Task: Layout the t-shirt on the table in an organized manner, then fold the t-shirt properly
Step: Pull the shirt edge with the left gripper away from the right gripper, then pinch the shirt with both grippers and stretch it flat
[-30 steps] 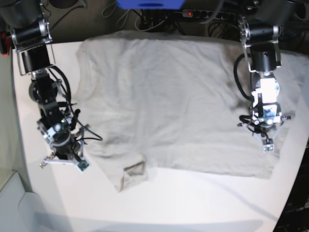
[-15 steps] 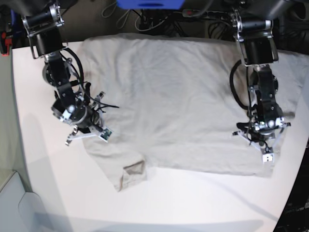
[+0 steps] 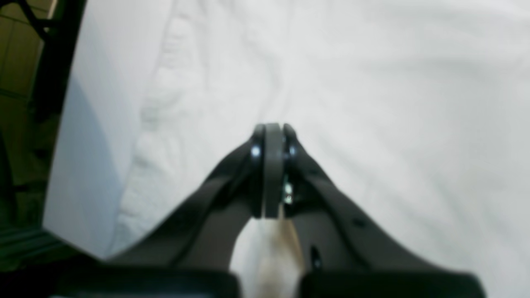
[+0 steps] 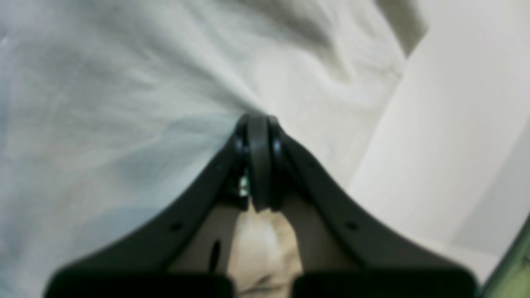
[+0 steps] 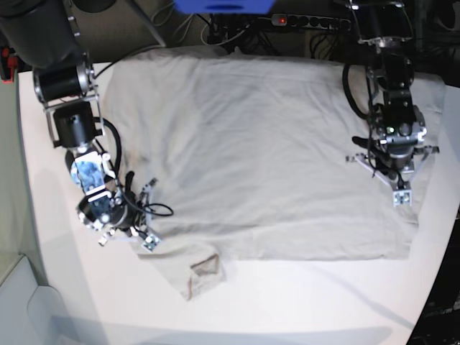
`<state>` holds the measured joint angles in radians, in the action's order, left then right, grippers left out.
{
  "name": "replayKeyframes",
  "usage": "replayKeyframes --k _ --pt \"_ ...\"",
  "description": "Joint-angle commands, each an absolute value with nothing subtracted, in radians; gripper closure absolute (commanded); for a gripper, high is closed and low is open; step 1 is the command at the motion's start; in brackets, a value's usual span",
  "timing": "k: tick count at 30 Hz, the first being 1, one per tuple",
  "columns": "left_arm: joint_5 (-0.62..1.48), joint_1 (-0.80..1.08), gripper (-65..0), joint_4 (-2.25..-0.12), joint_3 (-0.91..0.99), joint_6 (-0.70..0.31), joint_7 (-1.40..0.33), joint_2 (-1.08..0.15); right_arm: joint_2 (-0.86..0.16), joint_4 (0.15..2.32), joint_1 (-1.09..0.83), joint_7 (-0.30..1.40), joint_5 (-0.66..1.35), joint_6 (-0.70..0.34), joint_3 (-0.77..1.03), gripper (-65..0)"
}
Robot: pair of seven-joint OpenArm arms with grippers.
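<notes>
The light grey-beige t-shirt (image 5: 251, 144) lies spread flat on the white table (image 5: 287, 309), with one folded sleeve (image 5: 201, 273) at its near left corner. My right gripper (image 5: 147, 242) is shut, its tips resting on the shirt's left edge just above that sleeve. In the right wrist view the right gripper (image 4: 257, 118) presses into the t-shirt (image 4: 103, 103), and wrinkles fan out from its tip. My left gripper (image 5: 400, 198) is shut, raised well above the shirt's right side. In the left wrist view the left gripper (image 3: 272, 126) sits over the t-shirt (image 3: 372, 82).
A black power strip (image 5: 309, 21) and cables lie beyond the table's far edge, beside a blue object (image 5: 223, 6). Bare table (image 3: 91, 124) shows past the hem, then a dark drop. More bare table (image 4: 447, 124) lies right of the cloth.
The right gripper slid down the shirt's left edge toward the near sleeve, which shifted slightly. The left gripper moved back toward the far side. Both stayed shut.
</notes>
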<state>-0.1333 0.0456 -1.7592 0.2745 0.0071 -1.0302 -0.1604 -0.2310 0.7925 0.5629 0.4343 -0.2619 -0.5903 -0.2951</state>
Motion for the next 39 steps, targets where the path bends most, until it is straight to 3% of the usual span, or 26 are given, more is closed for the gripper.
replayKeyframes --k 1,7,12,22,29,32,36,39 --pt "-0.136 0.054 -0.1 -1.788 0.277 0.015 -1.018 -0.168 -0.239 0.739 0.602 0.45 -0.288 -0.587 -0.295 0.0" --pt "-0.136 0.156 -0.1 -1.839 0.278 0.015 -1.018 -0.16 -0.239 0.472 0.782 0.245 -0.288 -0.392 -0.295 0.0" --pt "-0.136 0.203 -0.1 -1.868 0.278 0.015 -1.018 -0.159 -0.239 0.463 0.826 0.194 -0.288 -0.32 -0.295 0.0" --pt "-0.137 0.223 -0.1 -1.768 0.278 0.015 -1.01 -0.17 -0.24 0.877 0.719 0.374 -0.286 -0.317 -0.154 0.0" --pt "-0.142 0.093 -0.1 -1.558 0.278 0.015 -1.009 -0.17 -0.24 1.142 0.608 0.515 -0.286 -0.318 -0.162 0.0" --pt "-0.14 0.018 -0.1 -1.465 0.272 0.015 -1.007 -0.188 -0.24 1.182 0.584 0.565 -0.286 -0.325 -0.163 0.0" --pt "-0.137 -0.113 -0.1 -1.307 0.271 0.015 -0.993 -0.194 -0.239 1.182 0.564 0.625 -0.288 -0.449 -0.162 0.0" --pt "-0.142 -0.203 -0.1 -1.196 0.269 0.015 -0.952 -0.191 -0.239 1.182 0.529 0.656 -0.288 -0.466 -0.163 0.0"
